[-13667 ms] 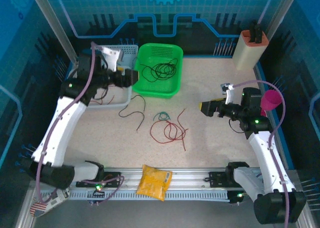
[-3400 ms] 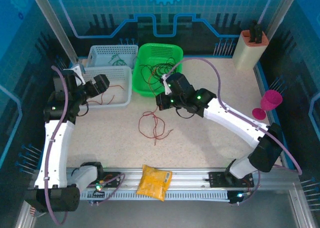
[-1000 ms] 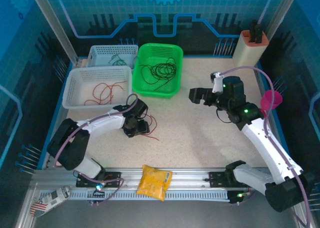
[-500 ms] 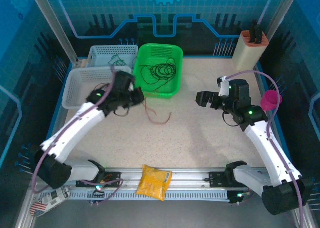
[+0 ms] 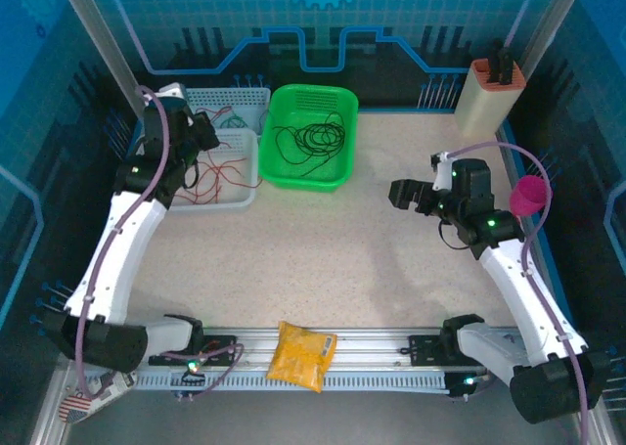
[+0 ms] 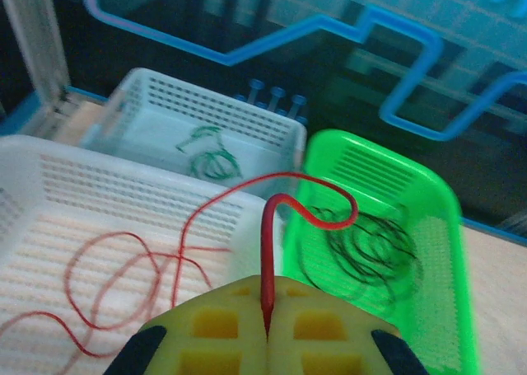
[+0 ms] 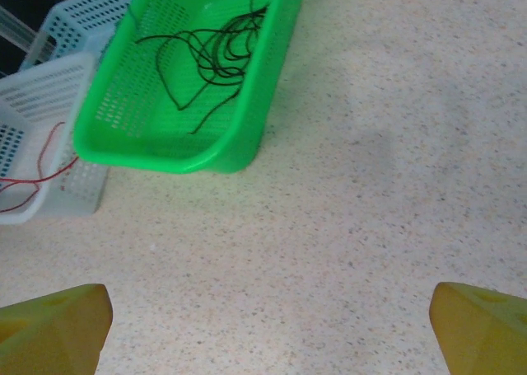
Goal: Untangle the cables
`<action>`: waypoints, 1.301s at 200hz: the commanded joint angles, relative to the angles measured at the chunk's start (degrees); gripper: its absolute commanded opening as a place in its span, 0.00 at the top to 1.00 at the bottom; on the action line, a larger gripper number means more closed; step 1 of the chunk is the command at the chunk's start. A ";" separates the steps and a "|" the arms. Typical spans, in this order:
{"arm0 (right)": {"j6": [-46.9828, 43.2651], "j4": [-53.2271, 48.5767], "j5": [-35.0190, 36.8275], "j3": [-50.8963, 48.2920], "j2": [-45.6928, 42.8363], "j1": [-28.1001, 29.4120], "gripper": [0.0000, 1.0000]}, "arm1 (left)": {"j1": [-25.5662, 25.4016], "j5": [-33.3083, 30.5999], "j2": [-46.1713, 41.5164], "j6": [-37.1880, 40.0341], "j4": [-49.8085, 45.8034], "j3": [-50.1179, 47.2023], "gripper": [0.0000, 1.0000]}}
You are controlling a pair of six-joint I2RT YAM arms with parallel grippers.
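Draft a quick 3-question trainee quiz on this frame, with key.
1. True or false: the right gripper is shut on a cable.
2. The cables in the green basket are: A red, B black, C green.
3. Fill in: the left gripper is shut on a ___ cable.
Key: 1 false, its jaws are open over bare table; 2 B; 3 red.

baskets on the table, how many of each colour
green basket: 1
white basket: 1, the front one
light blue basket: 1, the rear one
total: 3
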 commanded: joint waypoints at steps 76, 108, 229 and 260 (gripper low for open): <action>-2.95 8.03 6.79 -8.02 1.76 -6.14 0.00 | 6.41 -1.86 13.87 1.12 14.39 -13.49 0.01; -6.25 17.39 10.89 -12.66 -0.52 -8.45 0.00 | 6.41 -3.78 5.71 4.49 24.81 -22.54 0.01; -21.37 62.36 13.66 -31.30 7.55 -8.98 0.00 | 0.79 -7.18 -0.24 19.08 74.00 -63.08 0.01; -20.60 66.21 14.45 -31.99 11.69 -8.66 0.00 | 0.08 -6.23 7.34 22.54 87.38 -65.67 0.01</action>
